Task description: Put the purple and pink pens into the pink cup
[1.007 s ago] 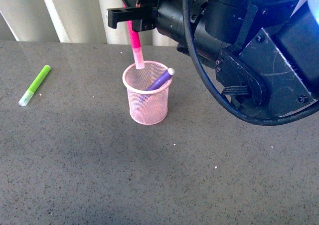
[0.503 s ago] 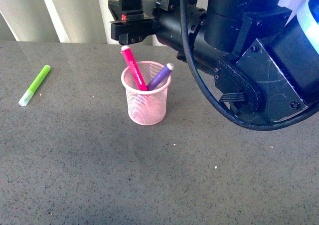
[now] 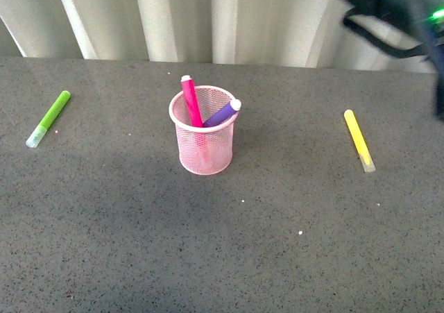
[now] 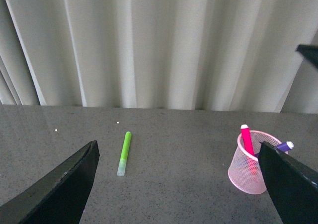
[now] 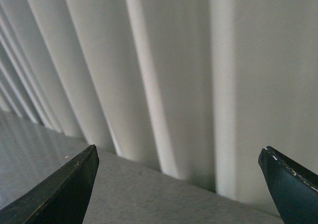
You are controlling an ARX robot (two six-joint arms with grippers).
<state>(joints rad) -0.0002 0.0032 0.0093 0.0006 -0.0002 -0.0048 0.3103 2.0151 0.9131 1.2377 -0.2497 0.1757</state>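
The pink cup [image 3: 205, 146] stands upright on the grey table, mid-left in the front view. The pink pen [image 3: 190, 101] and the purple pen [image 3: 223, 112] both stand inside it, leaning on the rim. The left wrist view shows the pink cup [image 4: 247, 172] with the pink pen [image 4: 246, 141] and the purple pen [image 4: 283, 146] in it. My left gripper [image 4: 179, 184] is open and empty, well back from the cup. My right gripper [image 5: 179, 184] is open and empty, raised and facing the curtain; only part of its arm [image 3: 395, 4] shows in the front view's top right.
A lime-green marker [image 3: 48, 119] lies at the table's left, also in the left wrist view [image 4: 124, 153]. A yellow marker [image 3: 359, 140] lies at the right. A pale pleated curtain [image 3: 208, 18] runs along the table's far edge.
The right arm has released the pink pen into the cup and pulled up and away to the top right, uncovering the yellow marker. The pink pen now rests in the cup.
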